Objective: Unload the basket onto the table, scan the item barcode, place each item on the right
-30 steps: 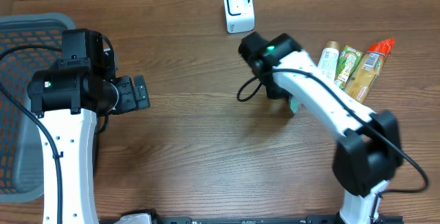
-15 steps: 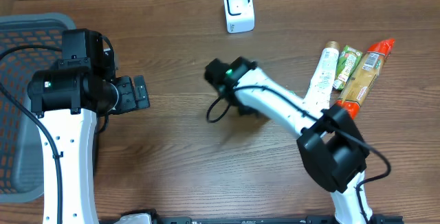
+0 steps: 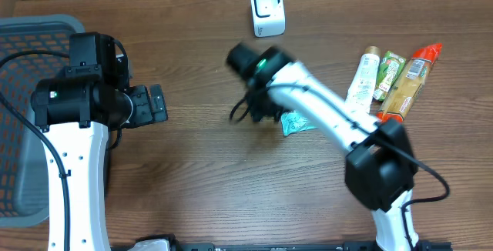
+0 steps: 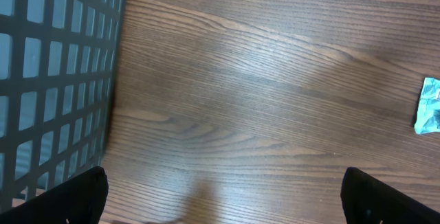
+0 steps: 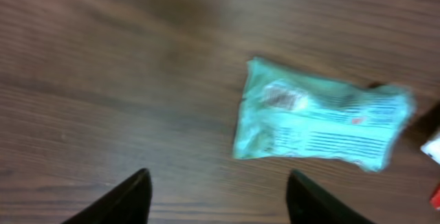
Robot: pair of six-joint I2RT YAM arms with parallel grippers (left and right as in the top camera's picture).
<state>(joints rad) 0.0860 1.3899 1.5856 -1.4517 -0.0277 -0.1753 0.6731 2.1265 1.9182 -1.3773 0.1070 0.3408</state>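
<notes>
A mint-green packet (image 3: 296, 122) lies flat on the wooden desk (image 3: 192, 166) at centre frame, well below the white scanner (image 3: 266, 10) at top centre. The right fingers (image 5: 130, 200) stand apart and empty, just beside the packet. The left fingers (image 4: 75, 200) are spread wide and empty. Closing off-centre could miss or shove the thin packet.

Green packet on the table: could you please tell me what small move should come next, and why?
Probably the right gripper should lift clear. It stands open and the green packet lies flat on the table beyond it. The left gripper hangs open beside the basket, so clearing its path seems sensible.
</notes>
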